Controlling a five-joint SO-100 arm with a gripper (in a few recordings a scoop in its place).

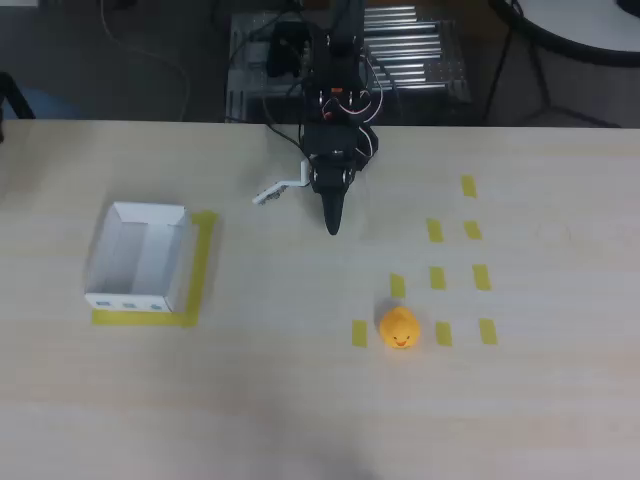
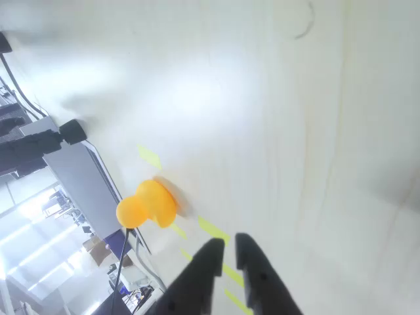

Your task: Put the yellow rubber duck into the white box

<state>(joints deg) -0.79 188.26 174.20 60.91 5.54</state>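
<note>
The yellow rubber duck [image 1: 400, 328] sits upright on the pale table among short yellow tape strips, at the lower right of the overhead view. In the wrist view the duck [image 2: 147, 205] lies up and to the left of my fingertips, well apart from them. My black gripper [image 1: 332, 226] points toward the table's near side, above and left of the duck, with nothing in it. Its two dark fingers [image 2: 203, 266] stand almost together, so the gripper [image 2: 226, 248] is shut. The white box [image 1: 125, 299] stands open-topped at the far left.
Yellow tape [image 1: 204, 262] frames the box on two sides. Several tape strips [image 1: 436, 230] dot the table's right half. A small white part [image 1: 275, 190] sticks out left of the arm. Cables and a metal rack [image 1: 410, 50] lie behind the table's far edge.
</note>
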